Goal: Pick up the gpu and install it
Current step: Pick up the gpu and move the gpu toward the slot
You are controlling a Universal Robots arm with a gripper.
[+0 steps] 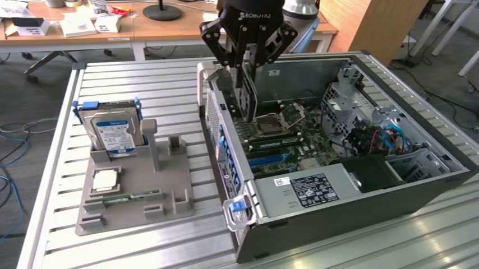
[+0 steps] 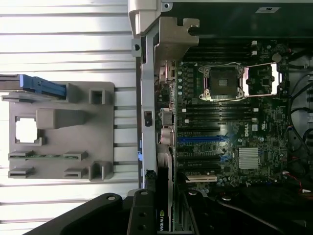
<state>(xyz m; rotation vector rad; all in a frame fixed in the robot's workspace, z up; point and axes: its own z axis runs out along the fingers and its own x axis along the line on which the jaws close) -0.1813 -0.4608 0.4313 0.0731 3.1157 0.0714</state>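
Claw [image 1: 247,66] gripping gpu [image 1: 249,101], card on edge, long axis approx upright, over mobo [image 1: 299,140]

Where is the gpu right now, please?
In the exterior view, the gpu hangs upright in the gripper over the computer case, by its wall on that view's left, near the CPU socket.

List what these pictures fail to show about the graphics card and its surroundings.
- Exterior view: the gripper is shut on the graphics card; the card's own body hides part of the motherboard behind it.
- Wrist view: most of the card is cut off by the picture's edge and covered by the gripper.
- Exterior view: the hard drive label is too small to read.
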